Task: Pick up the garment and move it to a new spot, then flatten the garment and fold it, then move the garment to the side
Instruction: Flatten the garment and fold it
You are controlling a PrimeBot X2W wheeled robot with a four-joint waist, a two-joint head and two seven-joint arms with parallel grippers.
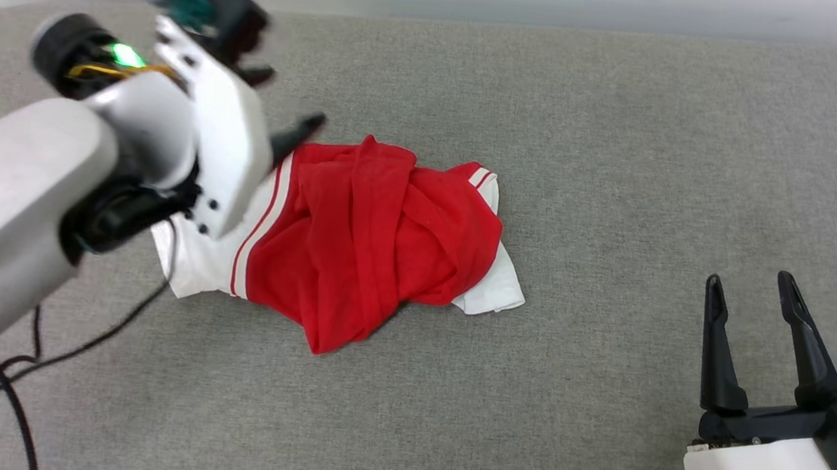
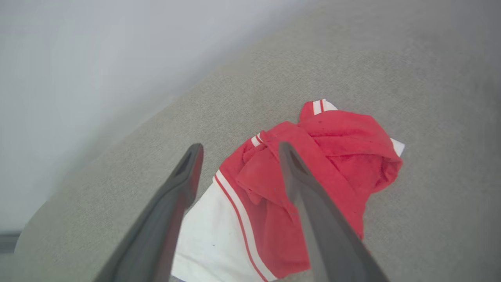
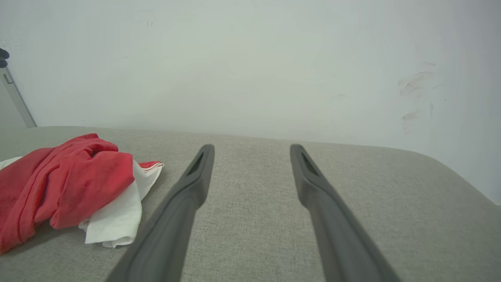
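The grey surface (image 1: 621, 169) bears the garment (image 1: 373, 238) as a crumpled heap, so flattening looks not yet done. Your left gripper (image 1: 290, 99) hangs high above the garment, wide and empty, and your right gripper (image 1: 749, 279) idles well apart from it, also wide. The left wrist view bares the garment's white sleeve, which the left arm hides in the head view

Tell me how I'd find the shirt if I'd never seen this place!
Look at the big grey cloth surface by the white wall. Near its middle, beside the open left claw, lies the shirt. It is a crumpled red heap with white sleeves and striped trim, bright against the plain grey.
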